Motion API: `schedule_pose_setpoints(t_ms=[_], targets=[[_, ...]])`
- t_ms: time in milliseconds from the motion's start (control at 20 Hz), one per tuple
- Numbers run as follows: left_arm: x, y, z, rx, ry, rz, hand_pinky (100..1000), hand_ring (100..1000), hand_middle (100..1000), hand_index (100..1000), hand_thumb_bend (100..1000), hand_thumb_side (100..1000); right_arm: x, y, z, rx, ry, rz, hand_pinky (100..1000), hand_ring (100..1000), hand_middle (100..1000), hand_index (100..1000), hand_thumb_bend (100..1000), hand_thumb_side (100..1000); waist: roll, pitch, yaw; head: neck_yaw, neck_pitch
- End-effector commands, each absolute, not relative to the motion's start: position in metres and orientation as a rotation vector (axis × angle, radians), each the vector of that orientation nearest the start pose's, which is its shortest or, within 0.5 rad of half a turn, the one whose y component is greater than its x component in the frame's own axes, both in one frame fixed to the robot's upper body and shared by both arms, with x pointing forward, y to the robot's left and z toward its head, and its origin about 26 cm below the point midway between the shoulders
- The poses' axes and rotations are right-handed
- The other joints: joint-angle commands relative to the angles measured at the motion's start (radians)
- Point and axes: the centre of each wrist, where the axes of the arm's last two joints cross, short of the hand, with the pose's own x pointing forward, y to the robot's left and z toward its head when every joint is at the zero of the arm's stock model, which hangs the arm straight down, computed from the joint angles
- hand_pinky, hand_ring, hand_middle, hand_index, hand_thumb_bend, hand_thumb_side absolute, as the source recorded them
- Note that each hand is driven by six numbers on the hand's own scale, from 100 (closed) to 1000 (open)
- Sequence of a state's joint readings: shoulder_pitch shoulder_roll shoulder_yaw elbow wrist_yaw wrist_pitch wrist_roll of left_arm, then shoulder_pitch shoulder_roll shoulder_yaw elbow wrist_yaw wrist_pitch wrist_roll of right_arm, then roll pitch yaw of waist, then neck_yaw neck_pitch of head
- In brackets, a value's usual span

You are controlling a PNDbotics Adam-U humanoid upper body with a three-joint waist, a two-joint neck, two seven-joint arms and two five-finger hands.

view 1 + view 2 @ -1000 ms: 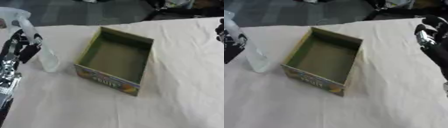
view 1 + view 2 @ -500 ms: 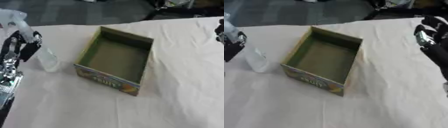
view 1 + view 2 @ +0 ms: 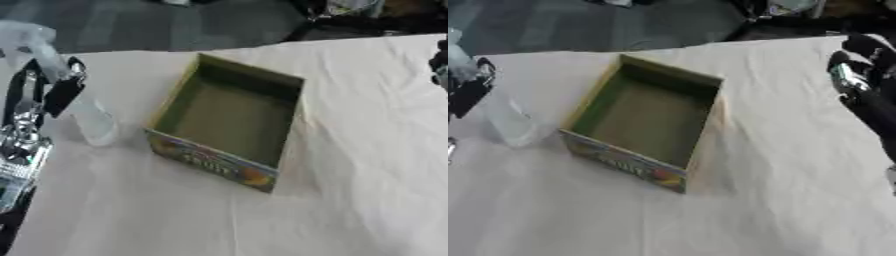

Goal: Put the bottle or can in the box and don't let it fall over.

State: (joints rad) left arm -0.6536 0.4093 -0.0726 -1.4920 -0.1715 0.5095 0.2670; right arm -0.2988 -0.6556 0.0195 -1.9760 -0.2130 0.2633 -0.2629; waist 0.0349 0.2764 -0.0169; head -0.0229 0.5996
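The left hand (image 3: 54,92) is clasping its fingers around the clear bottle (image 3: 87,117), which is standing just left of the empty box (image 3: 229,120), and a tilted carry is risking a clipped rim and a topple.

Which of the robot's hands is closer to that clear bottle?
Left. The left hand is right at the clear bottle, left of the box. The right hand is far off, beyond the box's other side.
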Motion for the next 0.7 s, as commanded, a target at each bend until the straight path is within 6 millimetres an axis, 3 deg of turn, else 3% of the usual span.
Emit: schedule_pose_setpoints(t_ms=[50,700], targets=[[0.4041,0.2614,0.2216,0.732,-1.704,-0.193,1000,787,644,882,100,579,0.2970,-0.3044,0.2366,-0.421,-2.025,0.283,880,891,917,940,100,551,-0.003,-0.015,-0.002,0.001,-0.015],[0.4112,0.2614,0.2132,0.716,-1.688,-0.186,1000,772,644,860,100,556,0.2973,-0.3041,0.2373,-0.422,-2.020,0.287,880,890,917,939,100,551,-0.005,-0.013,-0.012,0.006,-0.020]])
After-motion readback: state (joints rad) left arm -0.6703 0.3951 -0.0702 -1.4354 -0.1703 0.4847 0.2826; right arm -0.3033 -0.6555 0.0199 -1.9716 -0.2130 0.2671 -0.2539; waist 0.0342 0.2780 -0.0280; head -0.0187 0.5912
